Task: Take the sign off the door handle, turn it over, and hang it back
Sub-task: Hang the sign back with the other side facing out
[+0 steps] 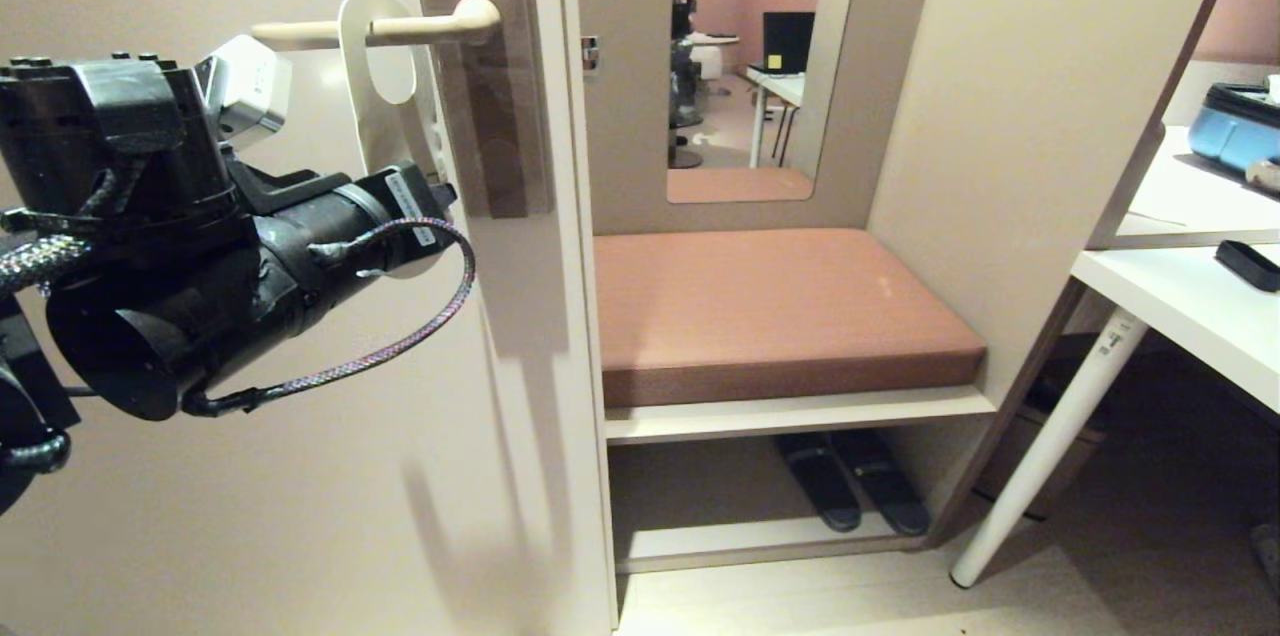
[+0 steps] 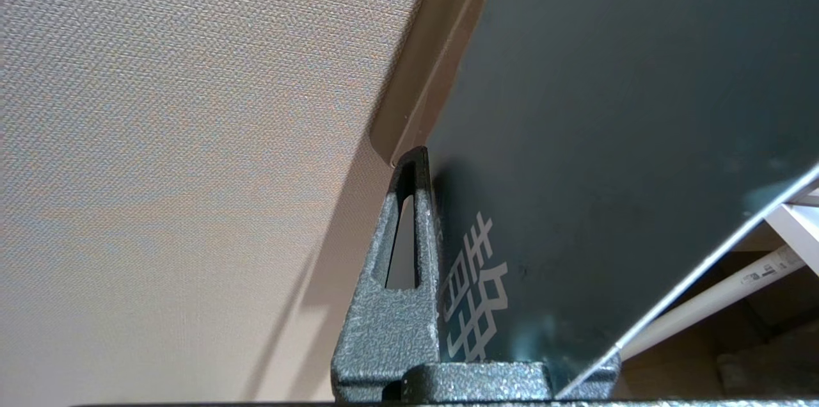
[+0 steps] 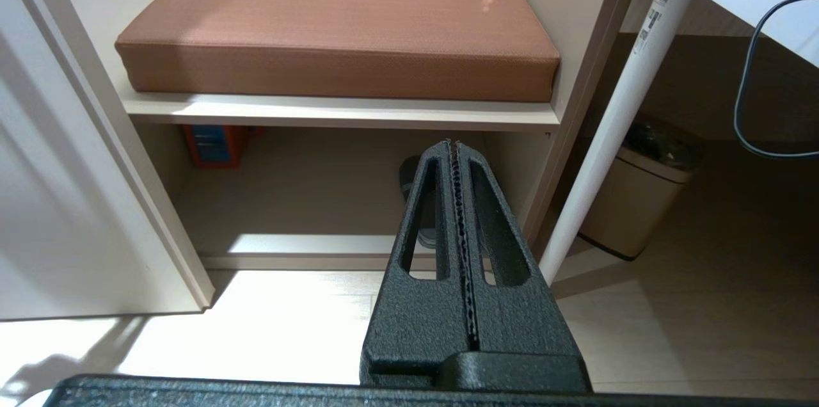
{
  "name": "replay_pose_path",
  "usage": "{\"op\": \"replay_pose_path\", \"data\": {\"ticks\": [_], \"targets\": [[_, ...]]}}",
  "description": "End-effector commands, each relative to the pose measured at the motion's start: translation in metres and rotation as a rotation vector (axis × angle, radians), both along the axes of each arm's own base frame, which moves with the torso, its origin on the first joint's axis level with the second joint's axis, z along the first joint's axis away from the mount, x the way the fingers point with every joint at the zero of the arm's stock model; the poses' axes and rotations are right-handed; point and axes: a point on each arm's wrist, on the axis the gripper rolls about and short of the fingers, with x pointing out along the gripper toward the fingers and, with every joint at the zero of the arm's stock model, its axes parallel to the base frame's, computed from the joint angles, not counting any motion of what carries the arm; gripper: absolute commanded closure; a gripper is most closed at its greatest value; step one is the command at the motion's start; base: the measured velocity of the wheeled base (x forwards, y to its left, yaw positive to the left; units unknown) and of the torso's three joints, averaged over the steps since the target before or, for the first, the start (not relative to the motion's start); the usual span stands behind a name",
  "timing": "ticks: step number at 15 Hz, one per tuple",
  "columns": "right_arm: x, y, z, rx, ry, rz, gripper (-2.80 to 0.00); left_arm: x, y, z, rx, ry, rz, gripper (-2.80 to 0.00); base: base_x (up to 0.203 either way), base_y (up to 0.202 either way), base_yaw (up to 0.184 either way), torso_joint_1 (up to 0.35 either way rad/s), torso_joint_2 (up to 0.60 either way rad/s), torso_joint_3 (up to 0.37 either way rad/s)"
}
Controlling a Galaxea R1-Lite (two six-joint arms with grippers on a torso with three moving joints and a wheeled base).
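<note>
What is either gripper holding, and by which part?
The left gripper pinches the sign by its lower end, hole on the door handle. The right gripper holds nothing.

The door (image 1: pixel 300 416) on the left carries a tall brownish backplate (image 1: pixel 495 66), and from it the door handle (image 1: pixel 400 28) reaches out level toward the left. The sign (image 1: pixel 385 86) hangs on that lever through its hole, pale face outward. To the right, an alcove shelf (image 1: pixel 800 409) bears a flat terracotta cushion (image 1: pixel 780 311). On the lower shelf beneath it lie dark slippers (image 1: pixel 850 481), side by side. On the far right a white table (image 1: pixel 1180 311) holds a small black object (image 1: pixel 1248 265).
</note>
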Motion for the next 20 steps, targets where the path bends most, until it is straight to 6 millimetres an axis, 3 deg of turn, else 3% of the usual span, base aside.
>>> {"op": "replay_pose_path", "data": {"ticks": [1,2,11,20], "targets": [[0.000,0.000,0.000,0.000,0.000,0.000,0.00,0.000,0.000,0.000,0.001,-0.001,0.001,0.00,0.000,0.000,0.000,0.000,0.00,0.000],[0.000,0.000,0.000,0.000,0.002,0.000,0.00,-0.001,-0.001,0.000,0.003,0.000,-0.005,-2.80,0.000,0.000,0.000,0.000,0.00,0.000],[0.000,0.000,0.000,0.000,0.001,0.000,0.00,-0.004,-0.002,0.002,-0.020,-0.028,-0.016,-2.80,0.000,0.000,0.000,0.000,0.00,0.000],[0.000,0.000,0.000,-0.002,0.002,0.000,0.00,-0.049,0.026,-0.008,0.000,-0.034,-0.017,-2.80,0.000,0.000,0.000,0.000,0.00,0.000]]}}
